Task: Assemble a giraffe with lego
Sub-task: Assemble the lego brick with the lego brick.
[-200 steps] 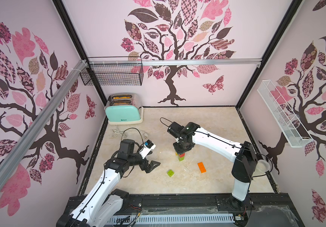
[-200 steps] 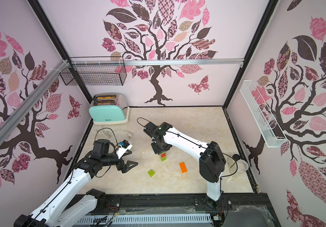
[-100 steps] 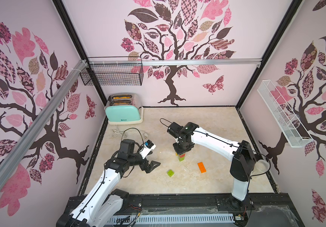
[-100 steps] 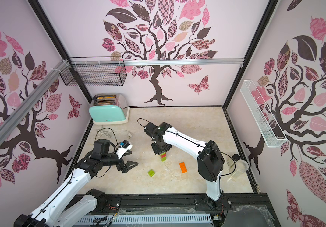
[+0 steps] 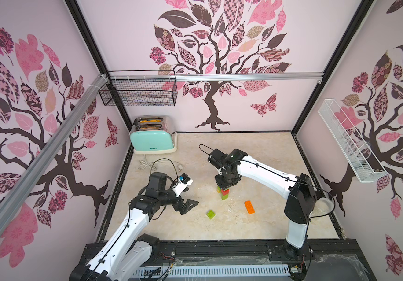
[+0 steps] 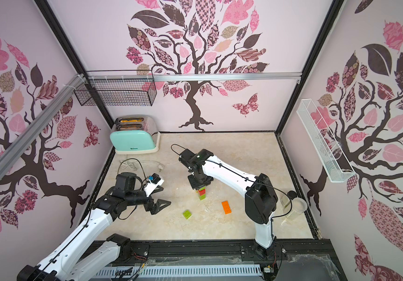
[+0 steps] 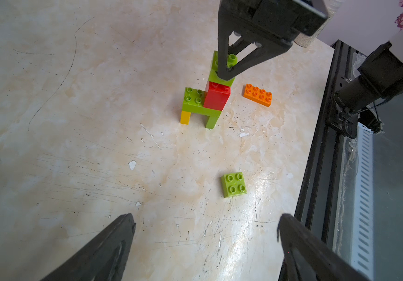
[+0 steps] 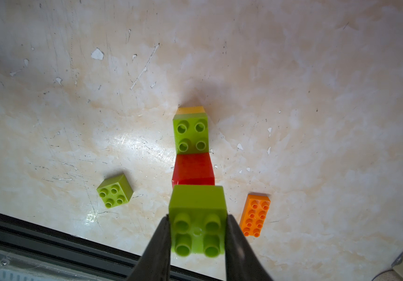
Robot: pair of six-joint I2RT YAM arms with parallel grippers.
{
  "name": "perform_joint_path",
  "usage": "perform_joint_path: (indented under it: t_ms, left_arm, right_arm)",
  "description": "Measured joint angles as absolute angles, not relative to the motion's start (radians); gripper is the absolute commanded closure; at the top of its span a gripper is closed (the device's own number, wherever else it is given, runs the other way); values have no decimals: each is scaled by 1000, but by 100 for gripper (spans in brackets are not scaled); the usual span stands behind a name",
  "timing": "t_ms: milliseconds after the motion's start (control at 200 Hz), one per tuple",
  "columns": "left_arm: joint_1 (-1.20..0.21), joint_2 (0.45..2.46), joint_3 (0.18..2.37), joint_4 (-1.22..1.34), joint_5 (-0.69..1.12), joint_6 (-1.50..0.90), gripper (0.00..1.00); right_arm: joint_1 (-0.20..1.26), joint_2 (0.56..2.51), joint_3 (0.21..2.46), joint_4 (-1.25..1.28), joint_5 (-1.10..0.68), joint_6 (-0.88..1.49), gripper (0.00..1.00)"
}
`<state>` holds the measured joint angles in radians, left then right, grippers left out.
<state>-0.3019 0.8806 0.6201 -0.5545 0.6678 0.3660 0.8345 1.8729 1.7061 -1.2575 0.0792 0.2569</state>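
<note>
The giraffe (image 7: 216, 97) is standing near the middle of the worktop (image 5: 268, 146), on one yellow leg and one green leg. We are pinching its top green brick (image 8: 197, 204) between the fingers of our right gripper (image 8: 198, 219); that brick is sitting on the red part. We are holding our left gripper (image 7: 205, 219) to the left of the giraffe, fingers spread wide, touching nothing. A loose green brick (image 7: 233, 185) and an orange brick (image 7: 257, 95) are lying flat between the giraffe and the front edge. A toaster (image 5: 152, 142) is sitting in the far left corner.
</note>
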Motion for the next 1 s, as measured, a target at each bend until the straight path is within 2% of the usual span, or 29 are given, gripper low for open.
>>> perform_joint_path:
  t_ms: [335, 1000]
  left_arm:
    - [-302, 880, 620, -554, 668, 366, 2]
    - [-302, 881, 619, -554, 668, 366, 2]
  right_arm:
    - [833, 1873, 1673, -1232, 33, 253, 74]
    - [823, 1873, 1678, -1264, 51, 238, 73]
